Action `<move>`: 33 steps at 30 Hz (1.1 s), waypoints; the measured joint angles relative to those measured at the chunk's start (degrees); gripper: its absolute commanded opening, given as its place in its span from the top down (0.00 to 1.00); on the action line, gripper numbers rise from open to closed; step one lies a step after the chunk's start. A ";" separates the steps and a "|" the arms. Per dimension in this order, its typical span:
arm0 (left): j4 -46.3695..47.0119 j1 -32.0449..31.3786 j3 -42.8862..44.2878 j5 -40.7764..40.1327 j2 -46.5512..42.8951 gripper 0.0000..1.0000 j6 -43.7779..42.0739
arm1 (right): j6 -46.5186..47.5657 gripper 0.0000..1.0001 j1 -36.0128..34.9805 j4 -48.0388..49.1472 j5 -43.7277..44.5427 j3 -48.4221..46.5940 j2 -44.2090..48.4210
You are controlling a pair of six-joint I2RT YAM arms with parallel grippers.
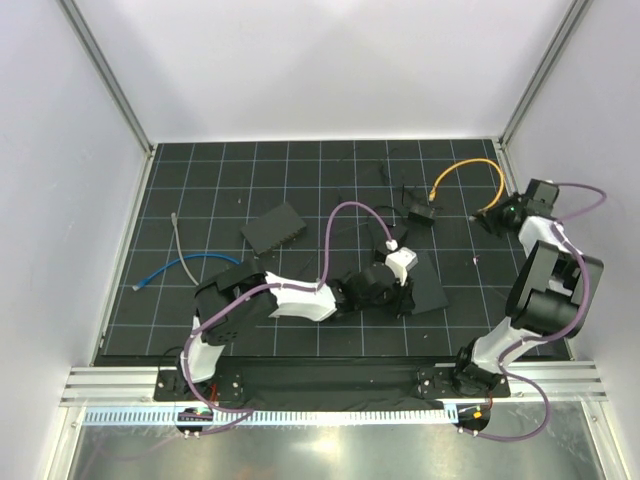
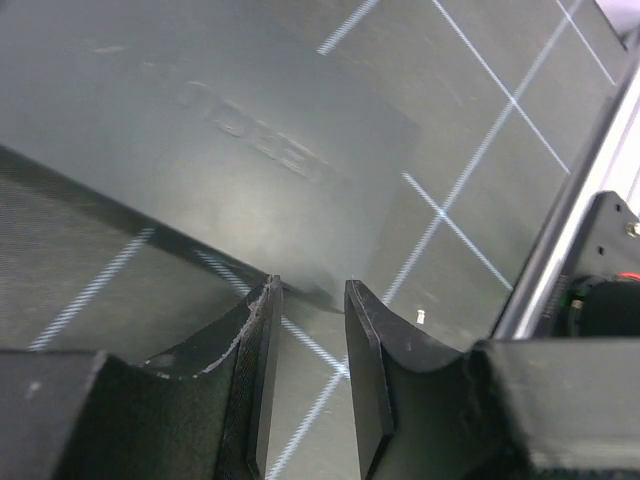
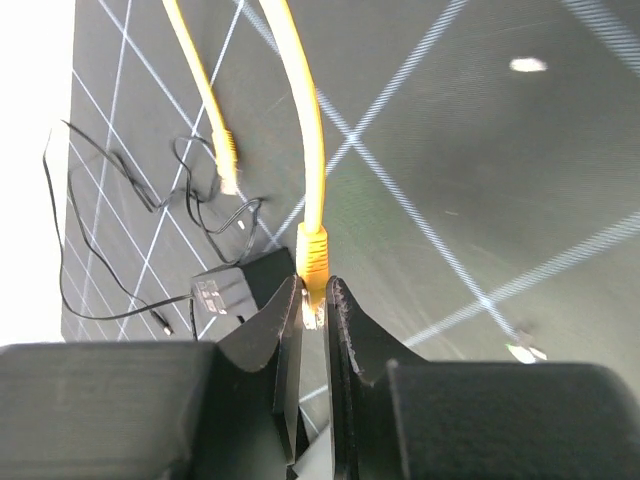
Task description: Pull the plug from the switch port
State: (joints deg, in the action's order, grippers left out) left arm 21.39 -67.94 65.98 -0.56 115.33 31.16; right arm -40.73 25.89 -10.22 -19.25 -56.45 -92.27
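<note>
yellow plug (image 3: 314, 262) was light, rigid, on limp cable (image 3: 300, 120). right fingers (image 3: 285, 340) clamped its body; left fingers (image 2: 255, 360) stood apart.

I see a table covered by a black mat (image 1: 340, 170) with a white grid. Lying directly on it:

1. A black box (image 1: 273, 227), left of centre, set at an angle to the grid.
2. A flat black unit (image 1: 432, 292), near centre, with raised lettering on its top face.
3. A blue cable (image 1: 190, 263) and a grey cable (image 1: 179, 235), at the left edge, crossing each other.
4. A small black adapter (image 1: 421, 214) with its thin black cord (image 3: 95, 180) tangled loosely around it.
5. A yellow cable (image 1: 468, 164), arcing at the far right. One plug rests free on the mat near the adapter.
</note>
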 measured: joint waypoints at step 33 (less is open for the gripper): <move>5.92 2.47 -4.15 -4.00 -0.68 0.61 1.25 | 4.76 0.39 -8.72 -16.44 13.97 -12.24 -5.99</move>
State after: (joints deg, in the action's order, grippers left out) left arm 27.31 -65.47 61.82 -4.56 114.65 32.40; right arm -35.97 17.17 -26.65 -5.28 -68.69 -98.26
